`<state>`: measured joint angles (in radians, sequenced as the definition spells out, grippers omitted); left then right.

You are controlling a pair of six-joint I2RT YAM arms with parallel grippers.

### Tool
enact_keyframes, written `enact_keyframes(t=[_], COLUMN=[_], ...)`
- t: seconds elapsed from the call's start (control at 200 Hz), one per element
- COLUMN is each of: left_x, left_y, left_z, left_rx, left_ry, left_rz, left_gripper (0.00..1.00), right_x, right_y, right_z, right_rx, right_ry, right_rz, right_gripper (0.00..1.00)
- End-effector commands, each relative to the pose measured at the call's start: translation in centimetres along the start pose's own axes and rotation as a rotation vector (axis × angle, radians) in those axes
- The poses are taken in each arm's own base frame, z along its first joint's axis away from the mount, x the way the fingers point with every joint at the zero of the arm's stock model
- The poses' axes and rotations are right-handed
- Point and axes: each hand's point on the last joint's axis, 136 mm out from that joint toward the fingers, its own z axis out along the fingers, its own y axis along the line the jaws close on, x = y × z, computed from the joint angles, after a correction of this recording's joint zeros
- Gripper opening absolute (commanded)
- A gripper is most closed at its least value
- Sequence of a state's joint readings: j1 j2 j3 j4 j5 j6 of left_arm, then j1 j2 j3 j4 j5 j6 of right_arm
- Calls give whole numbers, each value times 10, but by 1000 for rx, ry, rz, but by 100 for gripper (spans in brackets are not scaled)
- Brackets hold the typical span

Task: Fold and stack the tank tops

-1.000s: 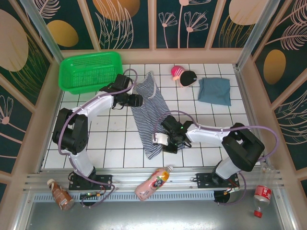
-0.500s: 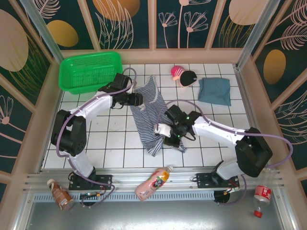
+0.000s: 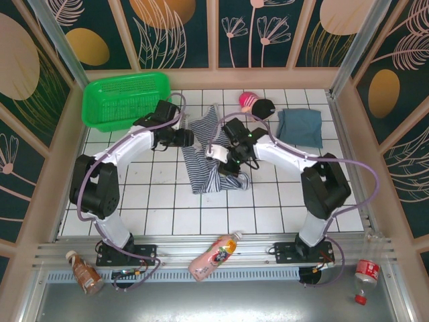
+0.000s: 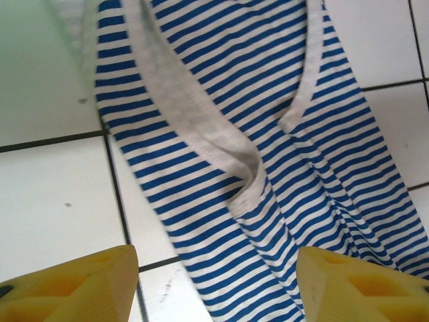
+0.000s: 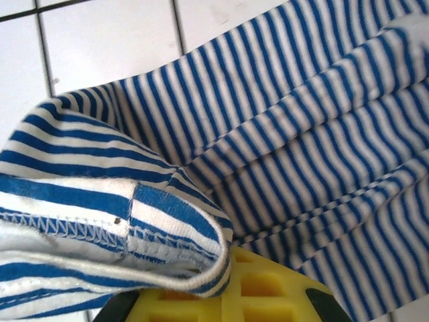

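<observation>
The striped tank top [image 3: 201, 176] is lying bunched mid-table, your right gripper [image 3: 221, 161] clamping its hem [image 5: 134, 221] and your left gripper [image 3: 191, 137] hovering spread over the straps [image 4: 201, 127], so you should be laying that hem flat, edges matching.

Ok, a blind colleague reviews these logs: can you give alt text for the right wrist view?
The right gripper, yellow at the bottom edge, is shut on the stitched hem of the striped tank top, whose rumpled folds spread up and to the right. White table tiles show at upper left.
</observation>
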<state>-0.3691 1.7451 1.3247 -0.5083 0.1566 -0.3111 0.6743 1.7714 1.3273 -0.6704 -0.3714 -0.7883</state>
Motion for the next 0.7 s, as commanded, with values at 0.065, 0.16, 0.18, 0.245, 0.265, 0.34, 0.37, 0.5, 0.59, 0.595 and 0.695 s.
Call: enact_keyframes(t=[0.065,0.16,0.18,0.245,0.265,0.34,0.37,0.5,0.59,0.595,0.695], left_x=[10,12,13,15,15,18,20,27,34,35,38], left_y=[19,31,34,44,47,53,53,52,51,51,44], left_z=[-22,-29,-31,-34,-35,-37,-38,-37,-32,-32,-28], left_rx=[-43,-71,-77,-98,-106,-118,-116,-96,-76,-74,-26], left_ry=[3,-8,-11,-13,-13,-15,-17,-6,11,12,24], left_rz=[-56,-84,-92,-119,-127,-151,-156,-163,-166,-166,-166], left_gripper=[64,64,64,64,64,64,64,64,64,64,64], right_x=[-21,-29,-31,-38,-40,-49,-51,-56,-59,-59,-59], right_y=[-29,-39,-41,-50,-52,-59,-61,-77,-89,-90,-96], right_z=[11,17,19,23,24,28,30,36,35,35,44], right_rx=[2,-4,-4,8,7,9,8,31,48,49,51], right_ry=[-46,-65,-67,-74,-77,-102,-103,-106,-118,-118,-119], right_rz=[-44,-43,-45,-54,-56,-59,-59,-69,-66,-67,-67], right_gripper=[7,7,7,7,7,7,7,7,8,8,10])
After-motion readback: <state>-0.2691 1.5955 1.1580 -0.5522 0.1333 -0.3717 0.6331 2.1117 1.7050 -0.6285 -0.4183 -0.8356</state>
